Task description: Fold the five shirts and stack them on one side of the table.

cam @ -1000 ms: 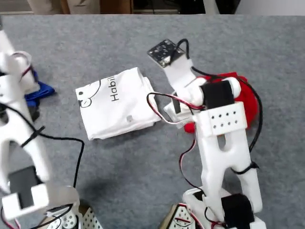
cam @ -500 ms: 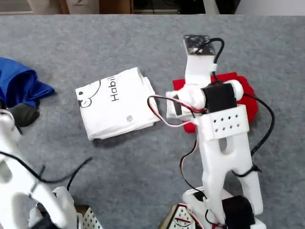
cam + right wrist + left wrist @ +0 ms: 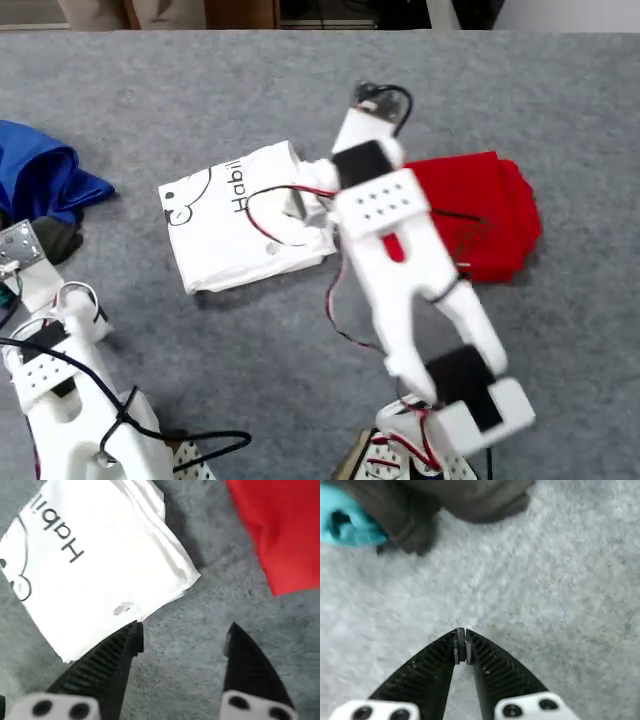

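White shirt (image 3: pixel 245 215) lies folded mid-table as the right gripper (image 3: pixel 185 630), jaws wide, swings left off the folded red shirt (image 3: pixel 480 215) to the white one's right edge, suggesting stacking comes next, while the left gripper (image 3: pixel 461 647), closed empty, pulls back near-left.

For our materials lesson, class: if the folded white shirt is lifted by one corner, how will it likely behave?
Probably floppy: the white shirt shows soft stacked layers at its edge, so it would likely sag and unfold. It looks thin, so likely light. Pushed, it may bunch, since the grey table cover looks felt-like.
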Available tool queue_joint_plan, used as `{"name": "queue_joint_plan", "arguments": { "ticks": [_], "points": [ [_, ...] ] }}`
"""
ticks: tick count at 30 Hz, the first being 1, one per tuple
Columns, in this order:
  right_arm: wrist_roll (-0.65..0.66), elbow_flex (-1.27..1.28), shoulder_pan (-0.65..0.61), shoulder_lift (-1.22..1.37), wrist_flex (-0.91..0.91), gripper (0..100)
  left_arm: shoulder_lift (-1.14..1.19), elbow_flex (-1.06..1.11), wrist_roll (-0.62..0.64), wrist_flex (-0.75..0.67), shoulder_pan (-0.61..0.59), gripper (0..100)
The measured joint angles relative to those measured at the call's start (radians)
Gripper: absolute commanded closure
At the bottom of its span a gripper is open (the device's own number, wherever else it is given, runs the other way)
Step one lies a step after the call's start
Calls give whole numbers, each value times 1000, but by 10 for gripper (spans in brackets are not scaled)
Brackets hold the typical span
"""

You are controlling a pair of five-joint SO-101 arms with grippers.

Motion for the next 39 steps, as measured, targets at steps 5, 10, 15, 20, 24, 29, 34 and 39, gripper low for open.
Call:
{"name": "queue_joint_plan", "arguments": {
  "ticks": [5, 10, 15, 20, 24, 29, 34, 39],
  "points": [
    [-66, -37, -26, 137, -25, 677, 0, 6, 38, -6, 0, 980],
    [-112, -123, -29, 273, -26, 677, 0, 6, 38, -6, 0, 980],
    [-158, -213, -60, 439, -32, 677, 0, 6, 38, -6, 0, 980],
    [-170, -308, -98, 605, -34, 677, 0, 6, 38, -6, 0, 980],
    [-170, -377, -100, 695, -32, 677, 0, 6, 38, -6, 0, 980],
    [-170, -400, -100, 717, -18, 768, 0, 6, 38, -6, 0, 980],
    [-170, -400, -61, 721, -2, 997, 0, 6, 38, -6, 0, 980],
    [-169, -400, -6, 721, 9, 997, 0, 6, 38, -6, 0, 980]
  ]
}}
